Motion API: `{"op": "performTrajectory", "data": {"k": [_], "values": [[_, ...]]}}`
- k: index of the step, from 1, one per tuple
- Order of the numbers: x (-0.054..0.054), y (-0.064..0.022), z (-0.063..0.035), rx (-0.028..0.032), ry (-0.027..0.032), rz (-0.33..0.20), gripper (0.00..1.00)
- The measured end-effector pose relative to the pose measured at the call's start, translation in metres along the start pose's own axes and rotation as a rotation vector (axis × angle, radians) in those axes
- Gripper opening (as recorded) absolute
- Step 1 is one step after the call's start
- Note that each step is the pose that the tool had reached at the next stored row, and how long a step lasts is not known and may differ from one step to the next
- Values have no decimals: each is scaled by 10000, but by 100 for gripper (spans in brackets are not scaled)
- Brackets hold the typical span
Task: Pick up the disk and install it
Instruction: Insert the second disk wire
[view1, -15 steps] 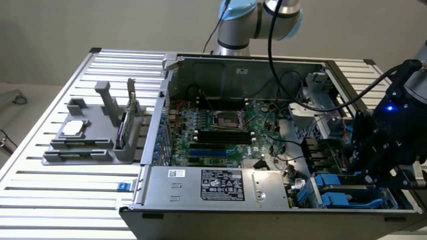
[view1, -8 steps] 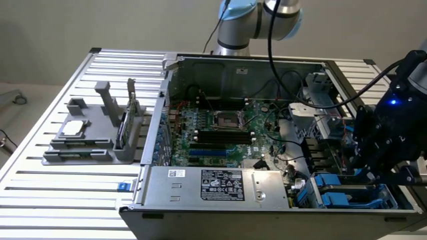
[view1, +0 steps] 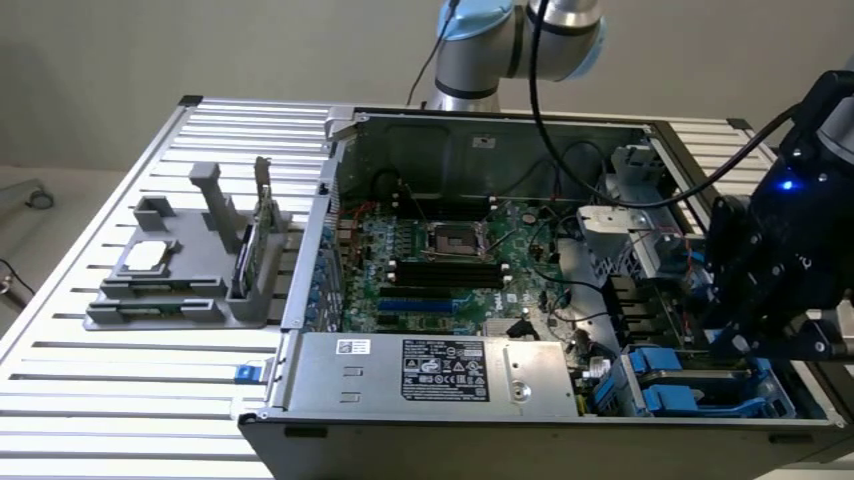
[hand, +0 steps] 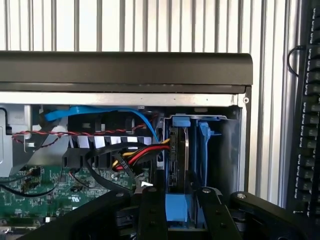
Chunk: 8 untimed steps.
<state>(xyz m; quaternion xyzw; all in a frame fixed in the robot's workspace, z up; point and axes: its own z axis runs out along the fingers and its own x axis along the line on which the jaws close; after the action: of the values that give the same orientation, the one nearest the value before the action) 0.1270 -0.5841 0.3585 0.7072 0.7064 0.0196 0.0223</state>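
Ribbed aluminium bench (view1: 80, 360) with a grey plastic fixture (view1: 180, 275) at the exterior view's left. Open steel case (view1: 441, 135) next, green motherboard (view1: 441, 265) flat inside, boxy grey power supply (view1: 427, 370) along the near edge. Blue-framed disk (hand: 178, 150) standing on edge in the blue bay (view1: 694, 385) at the case's right corner, tight between bay walls. Hand (hand: 182, 210) poised just above, black fingers (hand: 152, 210) spread either side of the disk, apparently released. Arm (view1: 781, 260) angled down over that corner.

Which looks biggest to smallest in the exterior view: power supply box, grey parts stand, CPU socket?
1. Power supply box, though nearest the camera.
2. Grey parts stand, close behind; ranking unsure.
3. CPU socket, clearly smallest.
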Motion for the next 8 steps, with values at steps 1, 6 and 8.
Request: {"op": "performTrajectory", "data": {"k": [1, 6, 8], "values": [[-1, -16, -12, 0, 0, -1, 31], [-5, -106, -51, 1, 5, 7, 31], [-6, -132, -52, 0, 4, 16, 31]]}}
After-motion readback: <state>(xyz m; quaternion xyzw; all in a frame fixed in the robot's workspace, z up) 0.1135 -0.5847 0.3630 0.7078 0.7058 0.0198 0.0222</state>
